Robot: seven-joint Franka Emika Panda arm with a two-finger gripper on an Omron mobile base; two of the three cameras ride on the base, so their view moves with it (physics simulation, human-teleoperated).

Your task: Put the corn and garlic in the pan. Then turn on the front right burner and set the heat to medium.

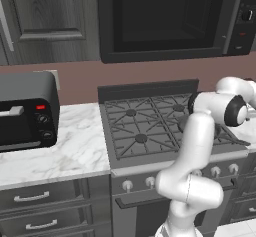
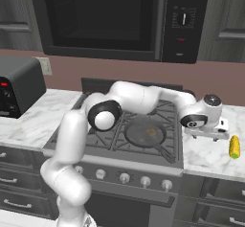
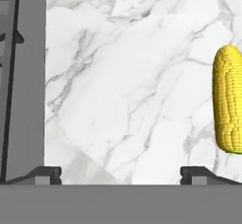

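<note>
The corn [image 2: 234, 147], a short yellow cob, lies on the marble counter to the right of the stove; in the hand view the corn [image 3: 228, 100] sits at the right edge. My gripper [image 2: 206, 136] hovers over the counter between stove and cob, a little left of the corn. Its jaws stand open with bare marble between the fingertips [image 3: 45, 173], as the gripper [image 3: 120, 176] shows. The pan [image 2: 146, 135] rests on the stove's front right grate, covering the front right burner. A small tan lump, the garlic [image 2: 152, 133], lies inside it.
Silver knobs [image 2: 124, 177] line the stove front. A black toaster oven [image 1: 25, 111] stands on the left counter, and a microwave [image 2: 110, 20] hangs above the stove. The stove's edge [image 3: 28, 76] runs down the left of the hand view.
</note>
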